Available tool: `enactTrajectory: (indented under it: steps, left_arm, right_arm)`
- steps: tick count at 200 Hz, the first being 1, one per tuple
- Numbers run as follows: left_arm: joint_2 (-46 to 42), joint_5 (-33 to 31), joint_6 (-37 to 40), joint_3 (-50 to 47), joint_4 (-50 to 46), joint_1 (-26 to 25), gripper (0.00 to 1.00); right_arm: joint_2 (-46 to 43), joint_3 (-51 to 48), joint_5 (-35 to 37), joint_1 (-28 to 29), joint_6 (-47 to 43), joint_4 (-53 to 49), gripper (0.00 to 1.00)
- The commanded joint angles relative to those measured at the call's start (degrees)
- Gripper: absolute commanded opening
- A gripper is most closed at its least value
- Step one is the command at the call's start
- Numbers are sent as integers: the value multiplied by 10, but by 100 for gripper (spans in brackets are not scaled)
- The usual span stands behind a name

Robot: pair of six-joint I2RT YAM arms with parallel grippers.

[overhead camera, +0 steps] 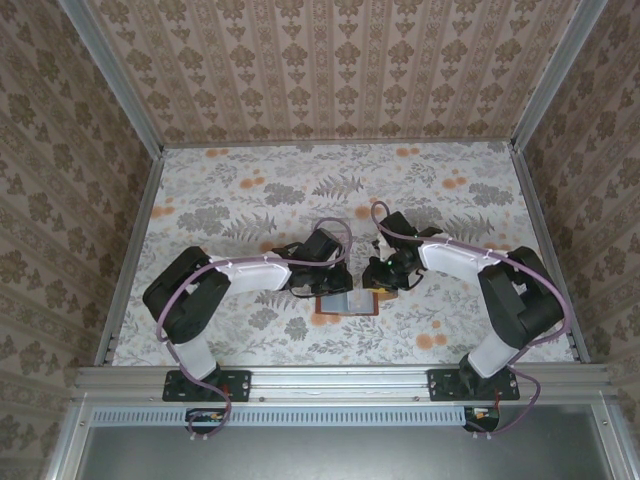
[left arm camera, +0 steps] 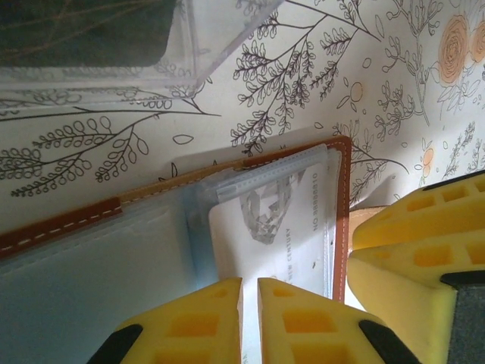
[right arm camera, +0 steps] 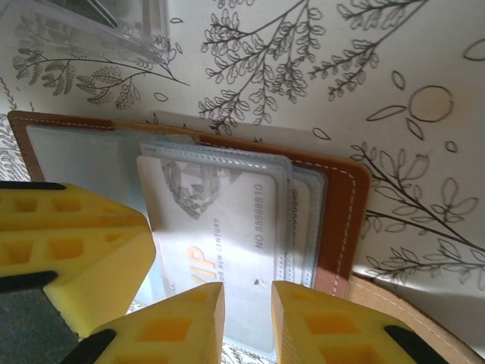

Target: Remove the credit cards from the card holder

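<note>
Jaws of the left gripper (left arm camera: 250, 292), almost together, apparently pin the open card holder (left arm camera: 342, 227) beneath it, so the right gripper (right arm camera: 248, 296), slightly parted, can pinch the pocketed credit card (right arm camera: 227, 220) below.

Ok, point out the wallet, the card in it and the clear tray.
wallet (right arm camera: 347, 220): right wrist view, brown stitched border.
card (right arm camera: 220, 235): right wrist view, middle of its printed face.
clear tray (left arm camera: 98, 80): left wrist view, its side wall.
</note>
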Motion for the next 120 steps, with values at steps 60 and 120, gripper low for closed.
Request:
enactTrajectory:
  steps: [60,120]
  left_arm:
    - [12,7,4,-2,-14,2,15]
    - [9,-13,27,12,-65,2,16]
  right_arm:
    - [39,12,-18,6,3,23,26]
    - [52,4,42,6,-16,-8,26]
